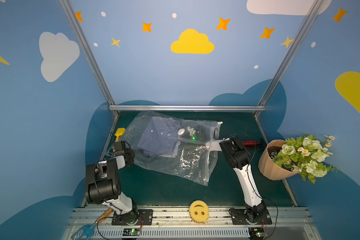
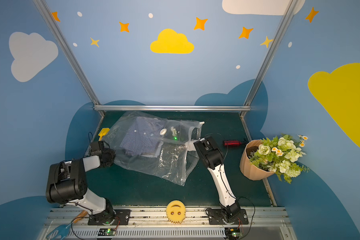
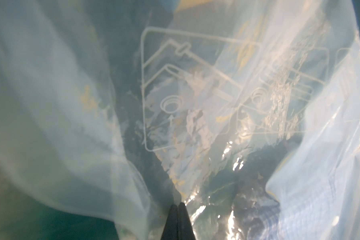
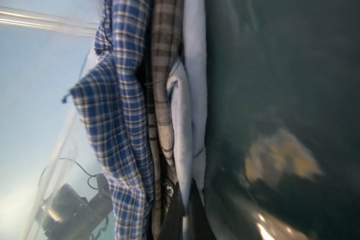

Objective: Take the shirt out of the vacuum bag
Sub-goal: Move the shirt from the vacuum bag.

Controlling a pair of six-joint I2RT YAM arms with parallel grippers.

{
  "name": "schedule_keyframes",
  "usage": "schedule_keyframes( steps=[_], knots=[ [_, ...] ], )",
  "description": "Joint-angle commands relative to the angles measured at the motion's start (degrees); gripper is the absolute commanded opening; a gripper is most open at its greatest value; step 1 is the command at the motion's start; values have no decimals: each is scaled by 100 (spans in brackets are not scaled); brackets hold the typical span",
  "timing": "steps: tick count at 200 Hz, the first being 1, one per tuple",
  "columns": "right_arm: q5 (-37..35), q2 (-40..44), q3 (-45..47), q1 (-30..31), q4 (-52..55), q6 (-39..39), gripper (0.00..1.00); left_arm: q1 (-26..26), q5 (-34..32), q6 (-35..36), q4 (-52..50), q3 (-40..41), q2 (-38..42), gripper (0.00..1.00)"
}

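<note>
**Both grippers clamped; bag mouth faces my right arm**

The large clear crinkly plastic vacuum bag (image 1: 192,166) lies flat on the dark green table (image 1: 164,193), toward the back and between my arms. Its long axis runs left-right and is skewed, with the right end nearer. The zip-seal edge (image 1: 211,164) points at my right arm. The small white slider clip (image 1: 220,123) is at its far corner, and the round white valve (image 1: 181,131) faces up.

My left gripper (image 3: 178,204) has its jaws fully together, pinching bag film at the closed left end.

My right gripper (image 4: 185,184) is inside the bag, jaws clamped on a fold of the pale blue garment (image 4: 183,128). That garment is the bottom of a stack, under a beige striped cloth (image 4: 164,116) and a blue-and-white checked shirt (image 4: 116,116). The stack sits in the bag's left half.
</note>
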State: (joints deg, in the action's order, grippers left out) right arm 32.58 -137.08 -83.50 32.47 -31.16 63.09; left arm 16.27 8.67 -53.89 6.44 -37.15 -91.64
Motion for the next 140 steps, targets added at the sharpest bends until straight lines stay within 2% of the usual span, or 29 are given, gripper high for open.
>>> schedule_keyframes(
  steps=[1, 37, 140],
  knots=[
    [-207, 113, 435, -92, -17, 84, 0, -74, -208, 71, -299, 88, -206, 3],
    [-403, 559, 1151, -117, -291, 173, 0, -141, -251, 128, -310, 56, -202, 3],
    [-566, 1835, 2786, -411, -77, -117, 0, -273, -436, 186, -231, 151, -38, 3]
  ],
)
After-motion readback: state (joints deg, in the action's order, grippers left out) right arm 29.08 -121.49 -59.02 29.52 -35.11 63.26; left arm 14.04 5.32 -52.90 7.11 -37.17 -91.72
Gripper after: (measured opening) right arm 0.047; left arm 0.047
